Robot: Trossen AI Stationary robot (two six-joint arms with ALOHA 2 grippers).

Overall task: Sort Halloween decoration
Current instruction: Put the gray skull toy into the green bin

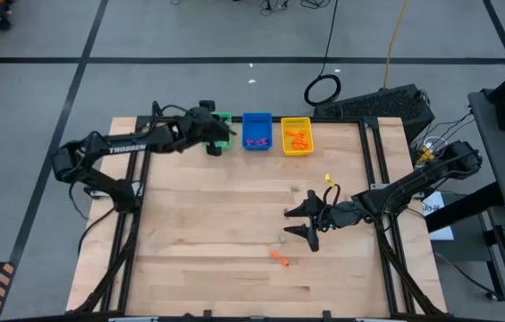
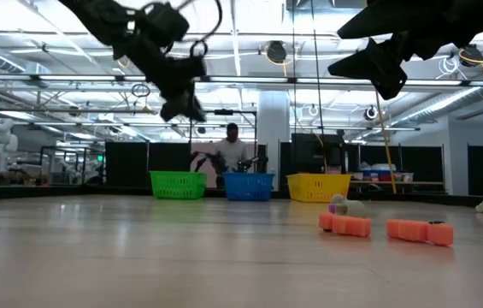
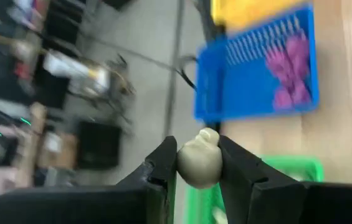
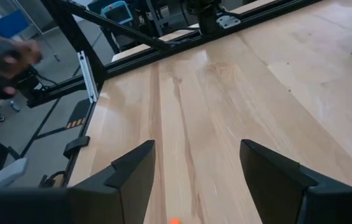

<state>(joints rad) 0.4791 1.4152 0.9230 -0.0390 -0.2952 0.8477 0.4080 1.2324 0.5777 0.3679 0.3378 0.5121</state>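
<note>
A pale greenish-beige trinket [image 3: 200,163] sits between the fingers of my left gripper [image 3: 199,149]. That gripper hangs at the table's far edge by the green bin [image 1: 223,119], well above it in the low view [image 2: 181,101]. The blue bin [image 3: 256,74] holds purple trinkets [image 3: 291,78], and the yellow bin [image 1: 297,136] holds orange ones. My right gripper [image 1: 298,221] stands open above the table's right middle with nothing between its fingers [image 4: 132,171]. Loose orange trinkets [image 2: 345,224] and a pale one [image 1: 282,238] lie on the wood near it. My left gripper pinches the pale trinket by its two sides [image 3: 185,168] between its two fingers. The trinket's rounded top [image 3: 209,135] pokes out past the fingertips. The fingers slant down toward the right, along the row of bins. The trinket is lifted clear, over the green bin.
The three bins stand in a row along the far edge. A few more trinkets lie scattered on the wood right of centre [image 1: 295,189]. Black rails frame the table [image 1: 373,161]. A person [image 2: 231,150] stands in the room behind the bins.
</note>
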